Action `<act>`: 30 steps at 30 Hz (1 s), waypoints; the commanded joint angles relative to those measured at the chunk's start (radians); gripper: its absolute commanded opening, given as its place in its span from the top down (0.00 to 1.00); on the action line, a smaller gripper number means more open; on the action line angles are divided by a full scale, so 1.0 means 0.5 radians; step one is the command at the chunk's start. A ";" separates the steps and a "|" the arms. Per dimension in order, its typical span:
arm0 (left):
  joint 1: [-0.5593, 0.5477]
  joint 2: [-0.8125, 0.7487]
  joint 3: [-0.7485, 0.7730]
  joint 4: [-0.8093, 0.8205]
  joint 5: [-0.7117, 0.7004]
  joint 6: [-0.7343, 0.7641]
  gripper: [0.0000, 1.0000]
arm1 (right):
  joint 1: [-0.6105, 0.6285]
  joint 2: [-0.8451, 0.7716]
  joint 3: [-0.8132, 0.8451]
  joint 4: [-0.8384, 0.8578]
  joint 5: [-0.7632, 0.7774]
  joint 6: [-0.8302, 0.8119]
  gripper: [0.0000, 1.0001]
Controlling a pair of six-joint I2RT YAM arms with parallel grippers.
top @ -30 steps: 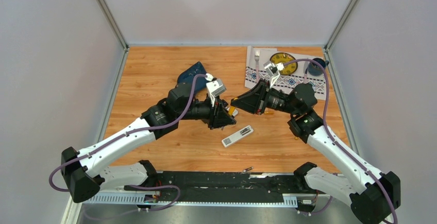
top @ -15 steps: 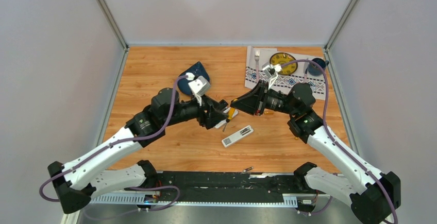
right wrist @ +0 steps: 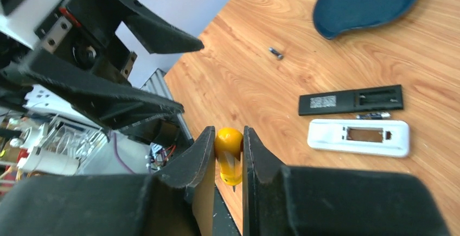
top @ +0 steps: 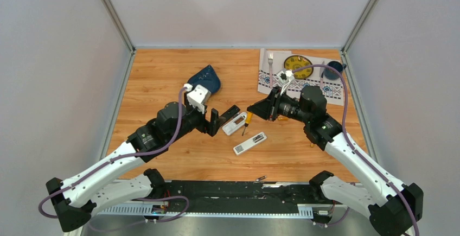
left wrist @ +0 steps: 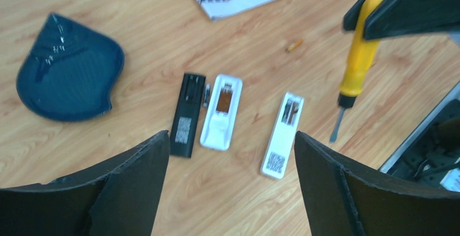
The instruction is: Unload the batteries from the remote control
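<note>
Three remote controls lie back-up on the wood: a black one, a white one with its compartment open, and a second white one with dark batteries in its compartment. A dark battery lies between the black and white remotes, and an orange battery lies further off. My left gripper hangs open and empty above them, left of the white remote. My right gripper is shut on the yellow screwdriver, whose tip points down near the remotes.
A dark blue dish lies behind the left gripper. At the back right, a patterned placemat carries a yellow plate, a fork and a blue cup. A small loose battery lies near the dish.
My left gripper has opened and drawn back to the left; the screwdriver it held is now in the right gripper.
</note>
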 commanded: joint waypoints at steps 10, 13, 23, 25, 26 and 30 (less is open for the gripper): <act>-0.002 0.581 -0.318 0.224 0.374 -0.227 0.00 | -0.476 -0.010 -0.358 -0.033 0.112 0.237 1.00; -0.030 0.925 -0.251 0.270 0.553 -0.215 0.00 | -0.670 0.017 -0.478 0.047 0.005 0.329 1.00; -0.410 1.640 0.320 -0.018 0.406 -0.013 0.04 | -0.900 0.036 -0.555 0.032 -0.063 0.333 1.00; -0.413 1.653 0.332 -0.009 0.363 -0.025 0.04 | -0.903 0.033 -0.549 0.032 -0.063 0.317 1.00; -0.413 1.644 0.329 -0.012 0.341 -0.034 0.04 | -0.900 0.036 -0.546 -0.029 -0.060 0.314 1.00; -0.410 1.628 0.287 -0.027 0.268 -0.016 0.04 | -0.900 0.063 -0.546 -0.014 -0.054 0.299 1.00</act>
